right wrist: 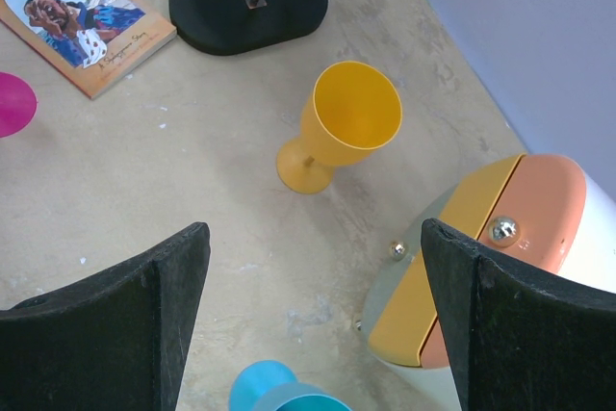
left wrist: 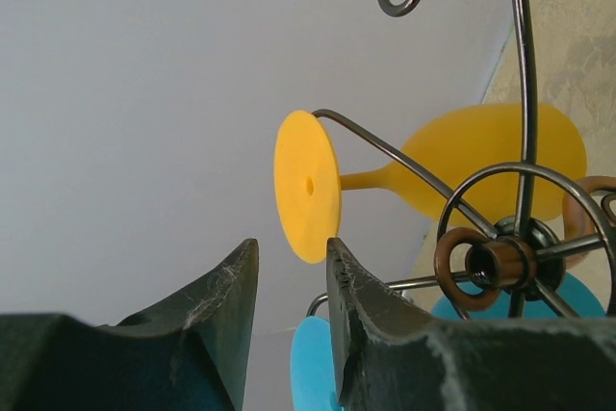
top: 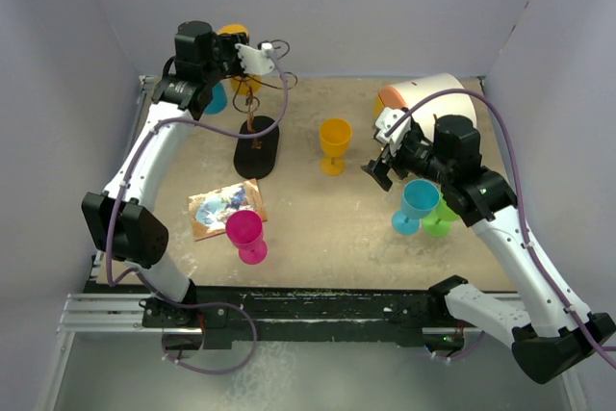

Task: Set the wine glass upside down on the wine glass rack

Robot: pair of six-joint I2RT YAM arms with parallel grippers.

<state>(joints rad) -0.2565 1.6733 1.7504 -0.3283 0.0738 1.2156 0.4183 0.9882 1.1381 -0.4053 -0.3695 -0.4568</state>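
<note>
Hovering at the far left corner of the bench, my left claw has its fingers slightly parted, gripping nothing, just beside the wine glass rack. A yellow wine glass hangs by its foot from one curled wire arm. My right claw gapes wide and empty just right of the middle of the bench.

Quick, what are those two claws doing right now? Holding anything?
Left gripper: open just a little, holding nothing; the hanging yellow glass is beyond its fingertips.
Right gripper: wide open, empty.
</note>
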